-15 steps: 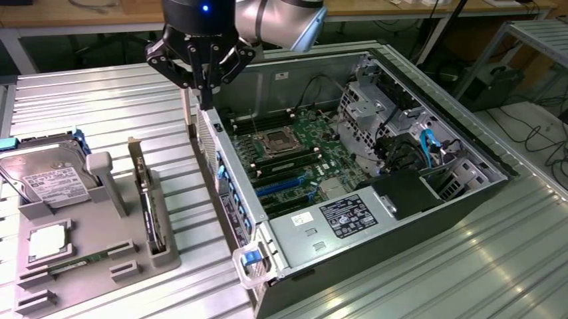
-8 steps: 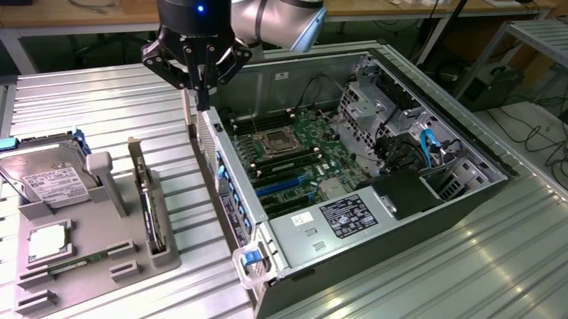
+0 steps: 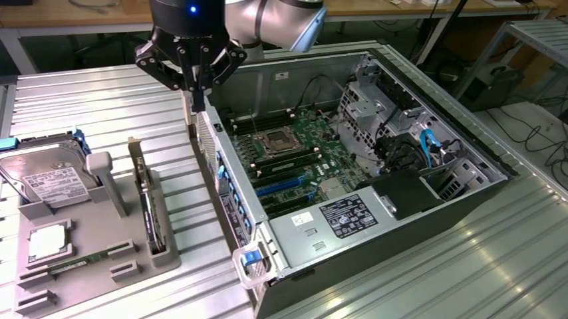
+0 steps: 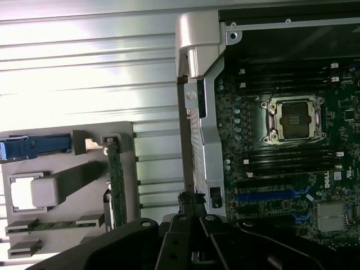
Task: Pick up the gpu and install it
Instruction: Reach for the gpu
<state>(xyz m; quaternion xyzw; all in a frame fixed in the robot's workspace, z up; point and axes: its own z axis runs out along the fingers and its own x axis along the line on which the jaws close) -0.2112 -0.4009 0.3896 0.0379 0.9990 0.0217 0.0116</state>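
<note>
A ribbed metal surface (image 3: 98, 106) is spread under everything; on it an open computer case (image 3: 302, 229) is laid on its side, at the exterior view's right. A green motherboard (image 3: 306, 156) is seen inside the case, with a square chip socket (image 3: 273, 141) and blue slots (image 3: 282, 186).

In the exterior view the silver arm (image 3: 275, 20) is seen at the top; black cables and a black box (image 3: 404, 193) are seen at the far end of the case. In the wrist view the case (image 4: 205, 140) is looked down on from above, and the socket (image 4: 293, 119) is shown flat and square.

A grey tray (image 3: 89, 229) is set on the surface just beside the case, at the exterior view's left; a silver hard drive (image 3: 49, 176) with a white label is stood in it. The gpu (image 3: 149, 199) is stood on its edge in a slot of the tray, on the side nearest the case. In the exterior view its tall, thin shape is made out; in the wrist view the gpu (image 4: 116, 180) is seen edge-on, as a thin green strip.

The black claw (image 3: 197, 103) is hung over the edge of the case, between the tray and the motherboard. Its fingers are pressed together and nothing is held; the gpu is near it but is not touched. In the wrist view the claw (image 4: 190, 202) is seen over that same edge.

A small square chip (image 3: 46, 240) and a narrow memory stick (image 3: 76, 261) are laid in the tray.
</note>
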